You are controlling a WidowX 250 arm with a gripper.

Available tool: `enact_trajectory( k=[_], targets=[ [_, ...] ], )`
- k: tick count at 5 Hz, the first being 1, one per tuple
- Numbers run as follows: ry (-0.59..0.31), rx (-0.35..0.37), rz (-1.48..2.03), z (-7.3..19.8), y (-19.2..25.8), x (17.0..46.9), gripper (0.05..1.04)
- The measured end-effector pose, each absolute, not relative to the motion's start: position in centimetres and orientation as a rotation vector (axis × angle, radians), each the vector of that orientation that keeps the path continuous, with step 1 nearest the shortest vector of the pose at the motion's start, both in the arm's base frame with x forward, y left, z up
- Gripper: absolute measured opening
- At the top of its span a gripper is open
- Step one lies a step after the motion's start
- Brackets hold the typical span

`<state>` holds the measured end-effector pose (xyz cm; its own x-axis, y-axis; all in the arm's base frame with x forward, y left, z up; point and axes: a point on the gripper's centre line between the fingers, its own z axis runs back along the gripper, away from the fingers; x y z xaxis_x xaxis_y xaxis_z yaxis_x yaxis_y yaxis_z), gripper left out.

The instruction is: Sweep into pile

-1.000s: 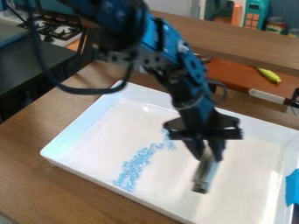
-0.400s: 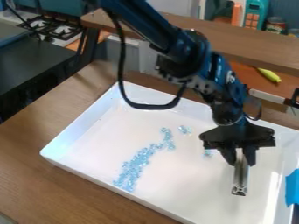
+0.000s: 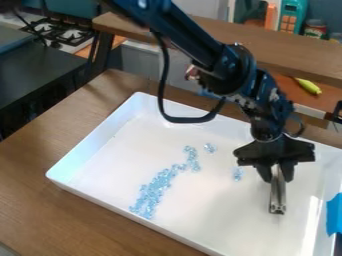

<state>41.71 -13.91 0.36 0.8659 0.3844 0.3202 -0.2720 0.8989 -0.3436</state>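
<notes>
Beads (image 3: 159,184) could be scattered rather than gathered if the tool (image 3: 277,197) is swept too fast or struck against them from above. Its end is narrow, so small beads might be pushed to either side and the line broken up, with more stray bits left over. The tool is clasped by the jaws at its upper part only; if its lower end is caught on the floor of the tray (image 3: 87,146), it could be twisted in the grip or pulled loose. If the stroke is begun too high, the beads would simply be passed over; whether the floor is touched now cannot be told. Should the stroke be carried too far, beads could be packed against the near long wall.

The beads are pale blue, glassy and tiny, and are strewn in a bent band from just beside the tray's near long wall to about its middle. The band is broad and dense at the wall end, thinner at the other. Two small clusters (image 3: 210,148) are set apart from it, nearer the tray's far long wall. The tool, greyish and metallic-looking, is held nearly upright over the tray's right part.
</notes>
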Motion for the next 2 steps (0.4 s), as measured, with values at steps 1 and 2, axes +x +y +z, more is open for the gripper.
enact_trajectory(
  k=[1,2],
  targets=[
    [-0.413,-0.266,0.416,0.2,-12.3,42.5,0.337],
    [-0.439,-0.245,0.489,0.3,-10.3,43.2,0.337]
  ],
)
